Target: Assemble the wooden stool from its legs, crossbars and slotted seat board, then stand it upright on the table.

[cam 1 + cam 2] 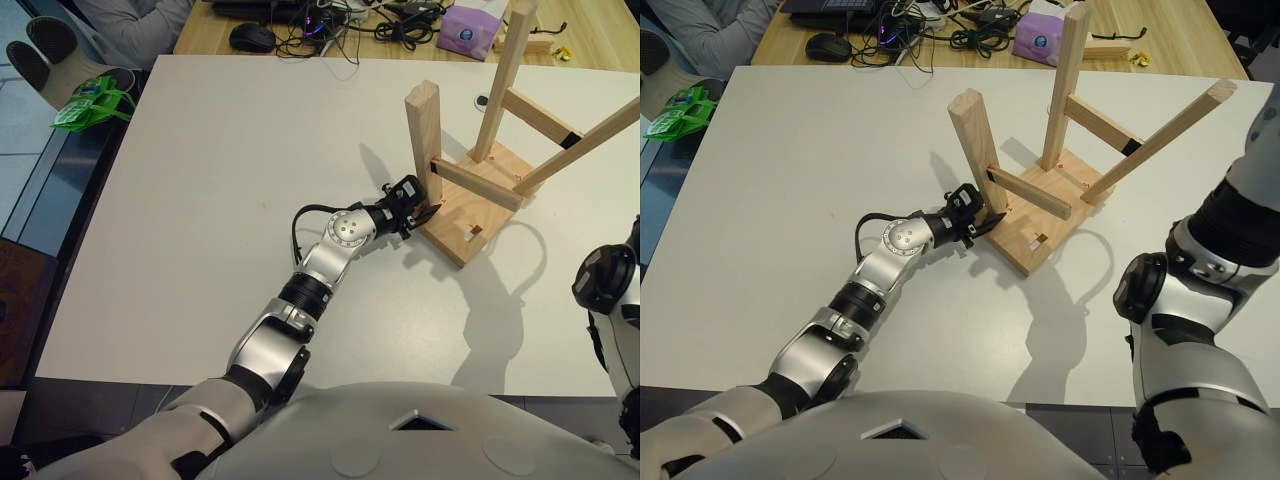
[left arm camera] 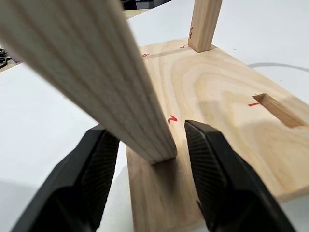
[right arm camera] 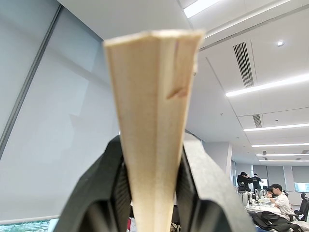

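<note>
Now, left claw [image 2: 149, 139] parted, astride leg [image 2: 99, 65]

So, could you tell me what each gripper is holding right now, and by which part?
The right gripper clamps a wooden piece near one end. The left gripper holds nothing: its open fingers straddle the base of a fitted leg.

Red handwritten marks stand on the seat board [image 2: 217, 82]: what reads as a "2" [image 2: 171, 119] at the foot of the near leg [image 2: 96, 72], a "1" [image 2: 254, 103] beside the open slot [image 2: 277, 110], others unreadable.
</note>
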{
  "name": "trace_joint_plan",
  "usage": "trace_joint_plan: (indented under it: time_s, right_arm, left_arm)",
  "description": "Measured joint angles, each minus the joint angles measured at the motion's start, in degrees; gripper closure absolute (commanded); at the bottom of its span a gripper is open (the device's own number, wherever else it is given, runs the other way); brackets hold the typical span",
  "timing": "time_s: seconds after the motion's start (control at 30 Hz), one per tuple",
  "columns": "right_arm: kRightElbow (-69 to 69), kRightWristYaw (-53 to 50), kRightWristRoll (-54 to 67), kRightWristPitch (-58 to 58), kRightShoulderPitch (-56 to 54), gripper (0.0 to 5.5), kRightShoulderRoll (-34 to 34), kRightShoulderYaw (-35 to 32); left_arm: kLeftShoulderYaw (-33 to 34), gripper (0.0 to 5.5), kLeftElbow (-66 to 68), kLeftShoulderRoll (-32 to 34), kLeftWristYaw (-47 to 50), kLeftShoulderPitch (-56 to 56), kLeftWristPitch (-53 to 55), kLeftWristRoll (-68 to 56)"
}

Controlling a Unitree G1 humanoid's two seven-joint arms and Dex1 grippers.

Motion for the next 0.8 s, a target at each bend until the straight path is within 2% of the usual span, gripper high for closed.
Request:
trace_joint_plan:
  time_s: [0.13,0.23,0.47,0.8]
  right_arm:
    - [-0.15,0.03,-0.56,-0.01,0.02,4.48,0.10,0.31]
    - [-0.61,-0.07,-0.56,0.00,0.06,4.48,0.27,0.67]
    - [-1.06,-0.28,-0.72,0.03,0.06,4.48,0.56,1.12]
    - [-0.43,-0.09,-0.90,0.45,-0.55,4.48,0.19,1.07]
  left_arm:
    - [0.77,3.95,-0.08,-3.22,2.70,0.82,3.71,-1.12]
    - [0.59,4.35,-0.33,-3.19,5.24,0.95,5.31,-0.93]
    - [-0.67,4.39,-4.04,-2.00,11.99,2.73,6.81,0.87]
    - [4.87,4.39,-18.34,3.21,18.71,15.60,9.74,0.44]
